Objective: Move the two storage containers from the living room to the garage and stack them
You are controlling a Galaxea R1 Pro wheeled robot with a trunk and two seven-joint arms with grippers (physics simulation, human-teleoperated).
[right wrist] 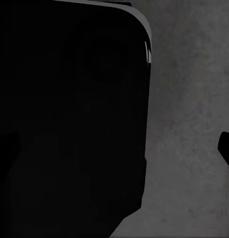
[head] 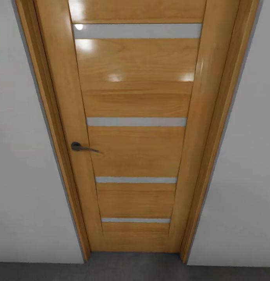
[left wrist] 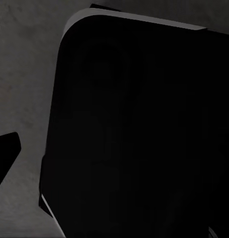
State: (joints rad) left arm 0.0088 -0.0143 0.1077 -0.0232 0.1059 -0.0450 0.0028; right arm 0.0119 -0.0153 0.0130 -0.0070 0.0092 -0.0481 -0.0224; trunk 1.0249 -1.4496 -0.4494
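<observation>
Dark grey speckled floor (head: pixel 135 269), a narrow strip at the foot of the head view, meeting the door threshold; the same concrete surface shows in the left wrist view (left wrist: pixel 25 89) and the right wrist view (right wrist: pixel 194 124)

Wooden door (head: pixel 137 148): closed, glossy honey-coloured, upright in its frame (head: pixel 49 117), with four pale horizontal glazed strips (head: pixel 136 121) spaced down its middle panel. Bright light reflections on the upper panels

Door handle (head: pixel 82 147): dark metal lever on the door's left stile, lever pointing toward the door's centre

Walls (head: pixel 22 156): plain white-grey, either side of the frame

Black rounded body (left wrist: pixel 139 134), part of the robot itself, covering most of the left wrist view above the concrete; a like black mass (right wrist: pixel 70 119) in the right wrist view. Small dark tips at the picture edges (left wrist: pixel 5 148) (right wrist: pixel 226 146), unidentifiable

Jaws, left and right: state cannot be told

Storage containers: location cannot be told from these pictures; contents unrecorded
</observation>
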